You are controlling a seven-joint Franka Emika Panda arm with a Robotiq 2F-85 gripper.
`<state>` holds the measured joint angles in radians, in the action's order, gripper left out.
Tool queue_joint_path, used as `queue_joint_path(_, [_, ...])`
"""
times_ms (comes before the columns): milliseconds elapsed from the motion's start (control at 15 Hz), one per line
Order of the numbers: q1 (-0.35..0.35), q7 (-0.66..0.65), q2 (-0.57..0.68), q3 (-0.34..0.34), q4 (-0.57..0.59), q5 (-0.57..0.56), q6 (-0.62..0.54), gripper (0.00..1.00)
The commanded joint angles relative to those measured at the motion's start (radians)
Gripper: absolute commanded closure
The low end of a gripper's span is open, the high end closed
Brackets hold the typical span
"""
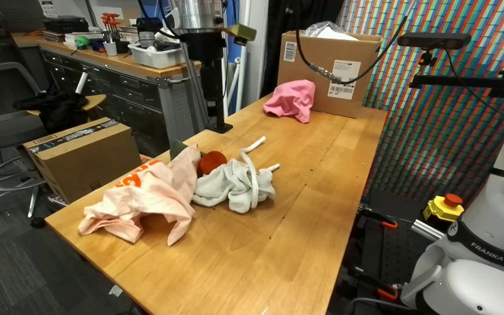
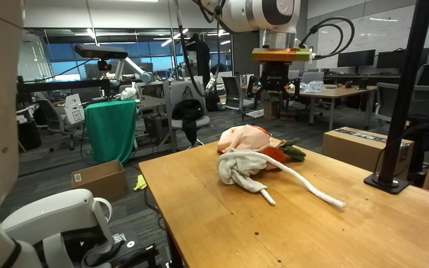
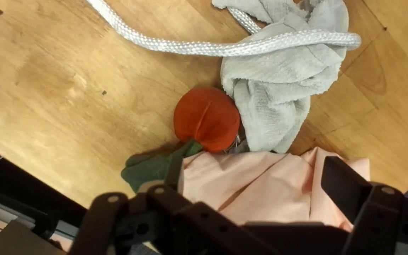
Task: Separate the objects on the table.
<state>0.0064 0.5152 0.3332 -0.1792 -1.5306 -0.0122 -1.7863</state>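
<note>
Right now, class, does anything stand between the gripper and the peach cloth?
Nothing visible. In the wrist view, the open gripper faces the peach cloth unobstructed; the plush toy and grey cloth lie only at that cloth's edge.

Open air lies beneath the claw [image 2: 273,95]. Below, the peach cloth [image 1: 155,197], grey cloth [image 1: 230,183] and red-and-green toy [image 3: 207,118] crowd together, touching, and a white rope [image 3: 190,48] loops over the grey cloth and juts out beyond it. Bare bench [image 1: 313,210] gives wide passage along the robot's side and on toward the pink cloth [image 1: 291,99], where a cardboard box [image 1: 320,52] just behind blocks much of that end. At the edge opposite the robot, a black post [image 2: 400,111] stands upright in the way.
</note>
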Motion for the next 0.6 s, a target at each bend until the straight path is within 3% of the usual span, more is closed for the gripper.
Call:
queue_joint_path(0, [0.001,-0.002,-0.096,0.022,-0.209,0.03,-0.128,0.0])
queue_joint_path(533, [-0.008,0.086,-0.13,0.046,-0.376,0.013,-0.233,0.0])
